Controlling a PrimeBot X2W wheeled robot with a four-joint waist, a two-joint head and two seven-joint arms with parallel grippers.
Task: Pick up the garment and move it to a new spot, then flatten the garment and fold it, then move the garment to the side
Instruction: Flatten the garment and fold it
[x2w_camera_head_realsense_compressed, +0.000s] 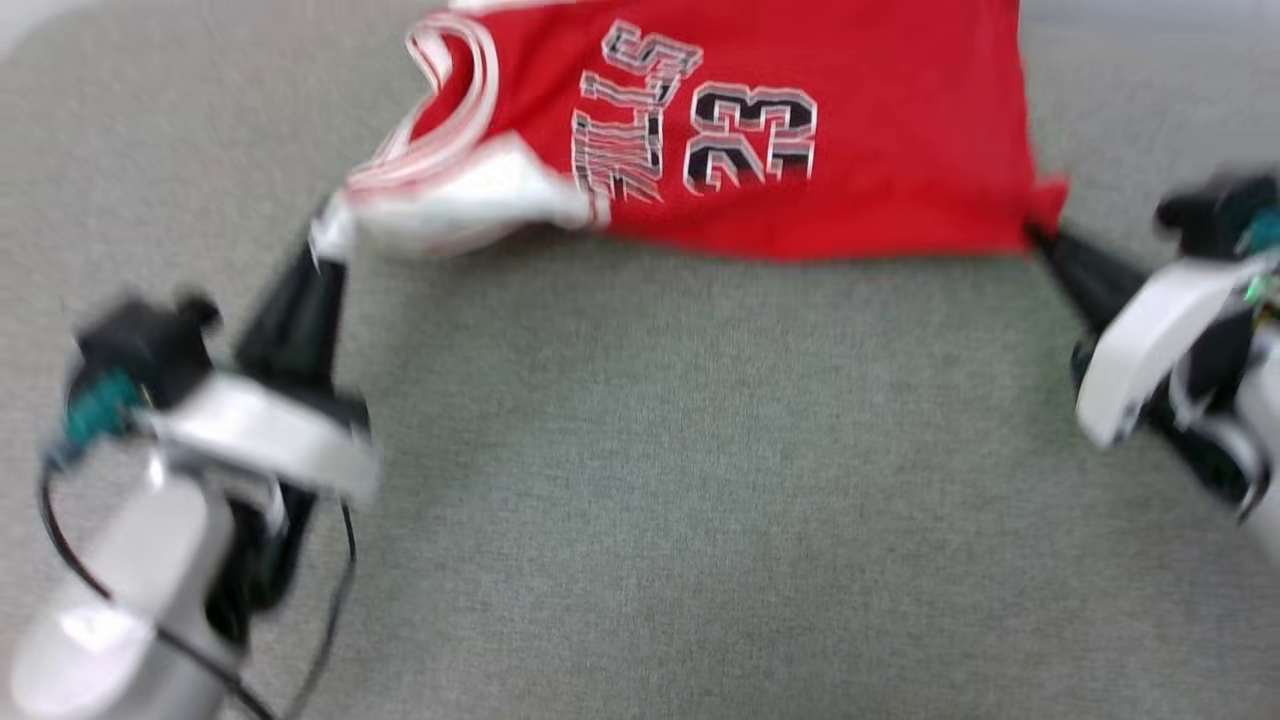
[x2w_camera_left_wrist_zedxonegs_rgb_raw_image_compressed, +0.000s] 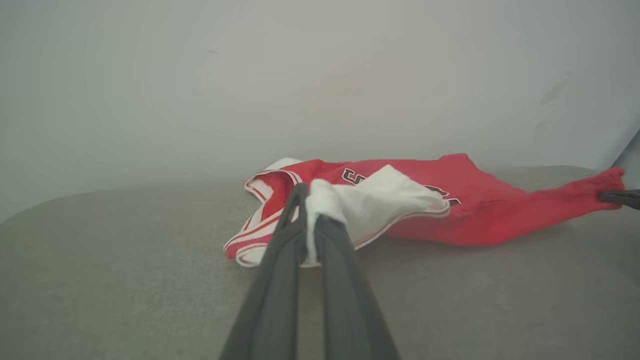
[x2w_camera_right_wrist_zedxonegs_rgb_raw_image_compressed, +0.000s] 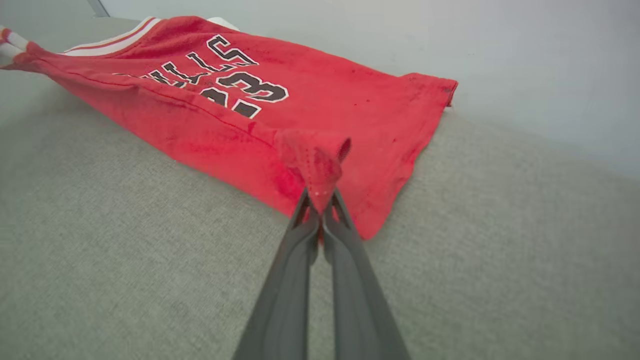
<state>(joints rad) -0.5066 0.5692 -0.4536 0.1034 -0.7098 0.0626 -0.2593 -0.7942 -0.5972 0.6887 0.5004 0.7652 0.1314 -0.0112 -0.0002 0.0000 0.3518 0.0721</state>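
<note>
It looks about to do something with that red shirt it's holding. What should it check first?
1. The left gripper shut on the white sleeve: ok.
2. The right gripper shut on the red hem corner: ok.
3. The garment lying flat: not ok, its near edge is lifted and the sleeve is bunched.
4. The print facing up: ok.
5. The far sleeve spread flat: cannot tell, mostly hidden.

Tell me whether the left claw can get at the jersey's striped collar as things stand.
Probably yes, once freed: the left claw is shut on the white sleeve of the garment, right beside the striped collar, and nothing lies between them. It would have to let go first.
</note>
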